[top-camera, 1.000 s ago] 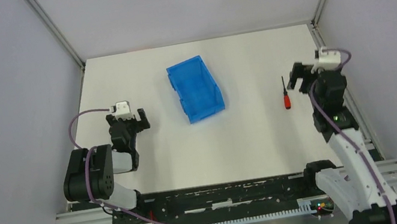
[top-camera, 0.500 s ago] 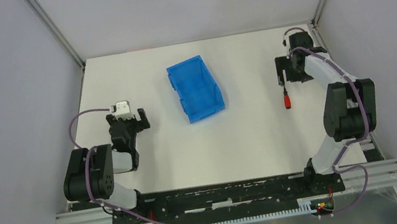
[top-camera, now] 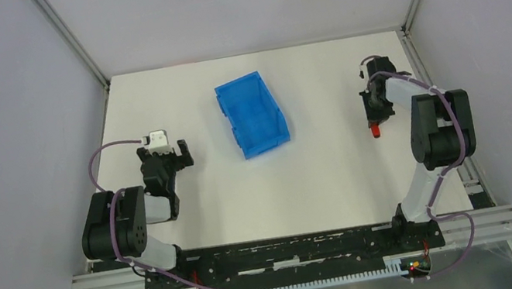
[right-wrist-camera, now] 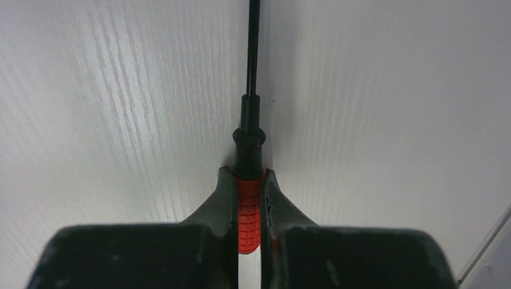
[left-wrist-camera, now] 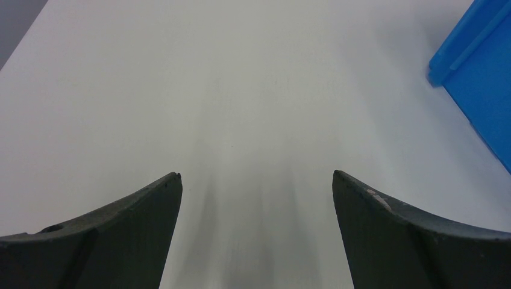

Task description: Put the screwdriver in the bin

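The right gripper (right-wrist-camera: 248,174) is pinching the screwdriver (right-wrist-camera: 249,211), its two fingers (right-wrist-camera: 220,201) pressing narrow against either side of the red handle, just behind the black collar. The slim black shaft is running straight out ahead of the fingers, low along the white desk (top-camera: 322,180). From the top view the right gripper (top-camera: 372,113) is reaching down close to the right edge of the desk, about midway between the near and far edges, and the end of the screwdriver's (top-camera: 374,129) red handle is poking out on the near side of the fingers.

The bin (top-camera: 225,114) is sitting at the middle of the desk, nearer the far edge, turned slightly askew and well apart from the screwdriver. Its inside is showing only blue floor and walls.

The left gripper (left-wrist-camera: 256,177) is hanging with its jaws spread wide over bare desk, gripping nothing. A corner of the bin (left-wrist-camera: 476,78) is showing at the right of its wrist view. From above, the left gripper (top-camera: 176,156) is staying near the left edge.
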Available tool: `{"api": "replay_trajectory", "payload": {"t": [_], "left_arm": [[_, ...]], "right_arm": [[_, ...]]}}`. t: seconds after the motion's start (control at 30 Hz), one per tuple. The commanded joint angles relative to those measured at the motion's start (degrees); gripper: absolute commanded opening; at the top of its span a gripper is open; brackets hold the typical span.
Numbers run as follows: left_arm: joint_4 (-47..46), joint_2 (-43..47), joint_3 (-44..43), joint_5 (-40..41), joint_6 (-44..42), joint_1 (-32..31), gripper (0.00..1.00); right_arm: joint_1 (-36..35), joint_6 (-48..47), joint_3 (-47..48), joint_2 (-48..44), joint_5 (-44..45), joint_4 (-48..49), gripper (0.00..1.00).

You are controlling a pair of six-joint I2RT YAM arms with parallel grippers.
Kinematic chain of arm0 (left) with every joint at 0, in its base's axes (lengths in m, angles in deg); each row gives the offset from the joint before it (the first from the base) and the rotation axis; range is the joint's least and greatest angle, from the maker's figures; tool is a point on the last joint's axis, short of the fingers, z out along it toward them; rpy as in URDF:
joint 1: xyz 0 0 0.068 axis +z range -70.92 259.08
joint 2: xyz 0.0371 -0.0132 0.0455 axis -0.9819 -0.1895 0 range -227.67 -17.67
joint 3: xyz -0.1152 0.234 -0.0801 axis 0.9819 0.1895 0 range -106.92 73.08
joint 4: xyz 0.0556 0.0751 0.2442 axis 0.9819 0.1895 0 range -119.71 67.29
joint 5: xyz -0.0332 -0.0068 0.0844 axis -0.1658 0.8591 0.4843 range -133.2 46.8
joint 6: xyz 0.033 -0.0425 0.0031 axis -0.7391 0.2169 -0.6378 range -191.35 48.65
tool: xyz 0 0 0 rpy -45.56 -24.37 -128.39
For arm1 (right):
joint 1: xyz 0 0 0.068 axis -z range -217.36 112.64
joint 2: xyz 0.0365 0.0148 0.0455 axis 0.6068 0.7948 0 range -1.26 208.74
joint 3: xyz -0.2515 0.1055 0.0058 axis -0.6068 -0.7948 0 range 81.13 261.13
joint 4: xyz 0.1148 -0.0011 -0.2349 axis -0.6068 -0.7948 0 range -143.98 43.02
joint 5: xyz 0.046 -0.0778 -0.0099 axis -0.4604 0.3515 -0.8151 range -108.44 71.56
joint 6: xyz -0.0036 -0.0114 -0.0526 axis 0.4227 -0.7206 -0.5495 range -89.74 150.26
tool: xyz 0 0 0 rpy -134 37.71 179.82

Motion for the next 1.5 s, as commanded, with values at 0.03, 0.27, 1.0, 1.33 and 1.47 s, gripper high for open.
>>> {"api": "replay_trajectory", "payload": {"t": [0.03, 0.27, 1.0, 1.33, 1.47], "left_arm": [[-2.3, 0.64, -0.22, 0.2, 1.83, -0.06, 1.0], [-2.28, 0.64, -0.22, 0.19, 1.83, -0.06, 1.0], [-2.23, 0.66, -0.22, 0.21, 1.83, -0.06, 1.0], [-2.21, 0.64, -0.22, 0.21, 1.81, -0.06, 1.0], [-2.21, 0.64, -0.22, 0.19, 1.83, -0.06, 1.0]], "right_arm": [[0.46, -2.96, 12.38, 1.71, 1.04, -9.04, 0.0], [0.74, -1.31, 37.02, 0.43, 1.13, -27.45, 0.0], [-40.08, -0.08, 49.51, 13.31, 1.48, -8.46, 0.0], [-42.12, -1.79, 45.17, 20.28, 1.39, -5.23, 0.13], [-42.27, -1.1, 46.49, 20.86, 1.09, -5.63, 0.41]]}}
